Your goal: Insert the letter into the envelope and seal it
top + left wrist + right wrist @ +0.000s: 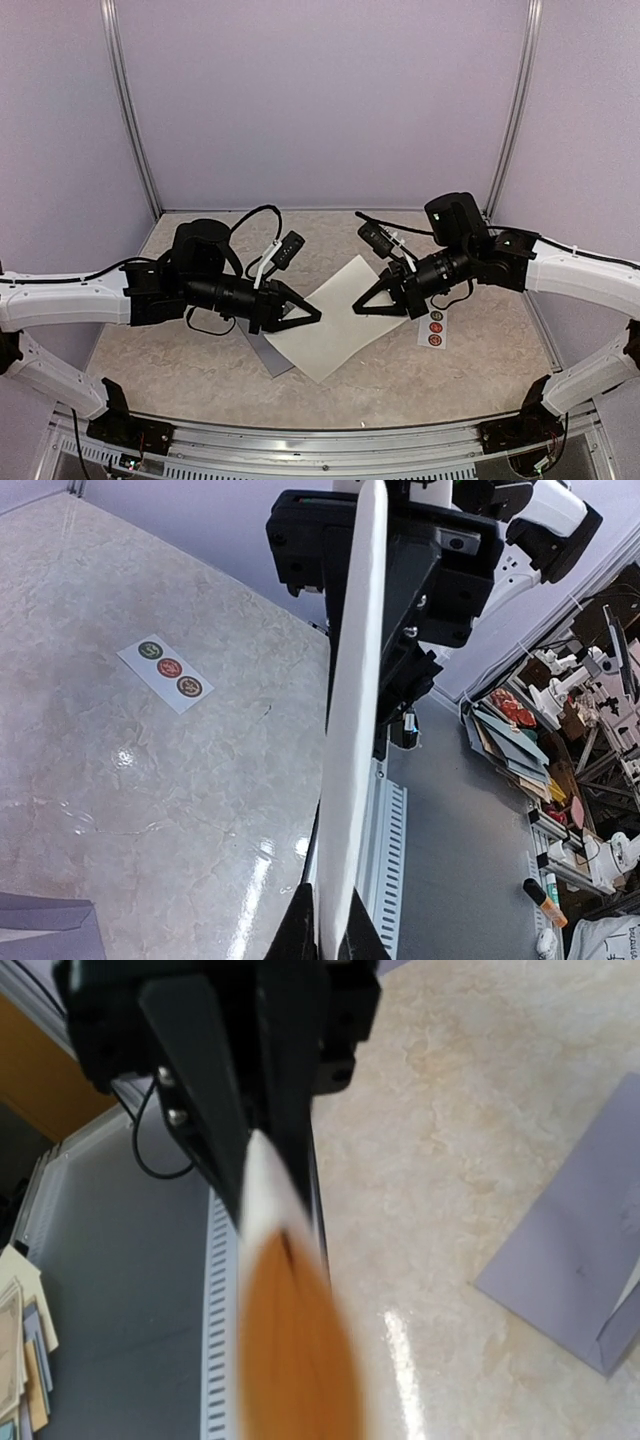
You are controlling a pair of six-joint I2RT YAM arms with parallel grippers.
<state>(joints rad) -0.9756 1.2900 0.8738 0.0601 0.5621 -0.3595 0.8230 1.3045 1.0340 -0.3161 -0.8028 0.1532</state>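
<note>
The white letter (pixel 335 318) hangs well above the table between both grippers. My left gripper (pixel 315 315) is just opening at the sheet's left edge; in the left wrist view its black fingertips (pixel 300 935) are on either side of the sheet (pixel 350 730) seen edge-on. On the opposite edge my right gripper (pixel 362 303) is shut on the letter, and it shows at the far end of the sheet (pixel 400 570). The right wrist view gives only a blurred white and orange edge of the sheet (pixel 290 1340). The grey-blue envelope (pixel 268 355) lies flat under the sheet's left corner, mostly hidden, and shows again as the envelope (pixel 570 1260).
A small white strip with three round stickers (pixel 435 328) lies on the marbled table (pixel 480 350) to the right of the sheet, also seen as the strip (pixel 170 667). The metal rail (pixel 320 440) runs along the near edge. Purple walls close the back and sides.
</note>
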